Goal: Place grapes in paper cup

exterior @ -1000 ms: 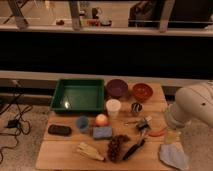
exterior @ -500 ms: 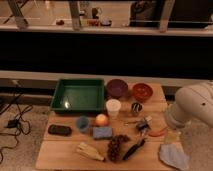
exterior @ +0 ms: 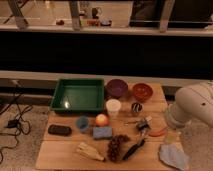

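Tool hangs released, empty, over the counter's right side. Grapes lie at its 8 o'clock by the front edge; paper cup stands at its 10 o'clock. Approach stage, I reckon: next, swing down onto the bunch and clench.

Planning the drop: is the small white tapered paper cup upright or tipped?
Upright: the paper cup shows its round mouth on top. The gripper, open, sits lower right.

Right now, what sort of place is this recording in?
Probably an indoor robot test area: a wooden table laid with props like the green tray and grapes, cables on the floor, glass panels behind. The robot's hand hangs at the table's right edge.
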{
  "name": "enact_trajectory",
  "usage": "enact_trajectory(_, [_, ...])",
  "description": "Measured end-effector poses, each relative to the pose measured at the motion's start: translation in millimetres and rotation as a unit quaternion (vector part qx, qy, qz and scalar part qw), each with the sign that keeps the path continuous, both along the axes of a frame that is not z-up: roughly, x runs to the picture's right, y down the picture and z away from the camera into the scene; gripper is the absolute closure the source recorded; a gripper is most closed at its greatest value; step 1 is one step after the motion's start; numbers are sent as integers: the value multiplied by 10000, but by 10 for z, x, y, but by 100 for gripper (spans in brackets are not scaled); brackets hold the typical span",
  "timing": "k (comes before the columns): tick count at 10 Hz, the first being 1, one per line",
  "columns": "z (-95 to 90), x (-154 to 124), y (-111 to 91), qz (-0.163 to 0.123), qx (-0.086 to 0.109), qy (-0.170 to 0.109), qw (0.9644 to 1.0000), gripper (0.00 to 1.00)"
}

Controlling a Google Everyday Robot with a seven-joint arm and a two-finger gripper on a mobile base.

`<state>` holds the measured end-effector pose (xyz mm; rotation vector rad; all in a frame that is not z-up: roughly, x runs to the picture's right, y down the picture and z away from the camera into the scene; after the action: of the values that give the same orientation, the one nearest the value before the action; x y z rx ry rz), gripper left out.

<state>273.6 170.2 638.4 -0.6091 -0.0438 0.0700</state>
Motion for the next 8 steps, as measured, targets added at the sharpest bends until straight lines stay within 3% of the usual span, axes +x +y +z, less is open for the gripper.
enact_trajectory(6, [4, 0, 0, 7, -2, -7, 10000, 20])
enact_trajectory(8, [20, -41, 90, -67, -155, -19, 9999, 20])
